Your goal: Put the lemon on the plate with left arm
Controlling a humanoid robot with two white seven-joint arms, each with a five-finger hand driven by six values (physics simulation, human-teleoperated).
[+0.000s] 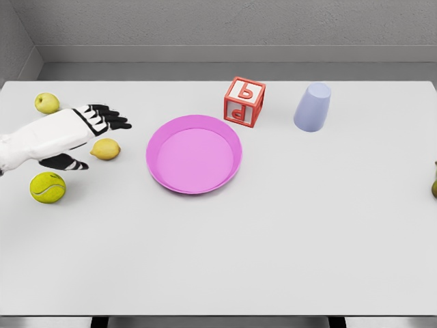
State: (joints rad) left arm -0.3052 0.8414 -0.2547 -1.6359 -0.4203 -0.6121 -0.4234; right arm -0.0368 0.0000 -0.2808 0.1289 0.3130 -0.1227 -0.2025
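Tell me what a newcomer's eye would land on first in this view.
The pink plate dominates, sitting empty just left of the table's centre. Next comes the left robot hand at the left edge, fingers spread above the lemon without gripping it. Behind the plate stand a red letter block and an upturned lilac cup.

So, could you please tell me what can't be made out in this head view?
- Left hand: whether it touches the lemon is unclear.
- Object at right edge: cut off by the frame, unidentifiable.
- Right arm: out of view.
- Cup: inside is hidden, open end down.
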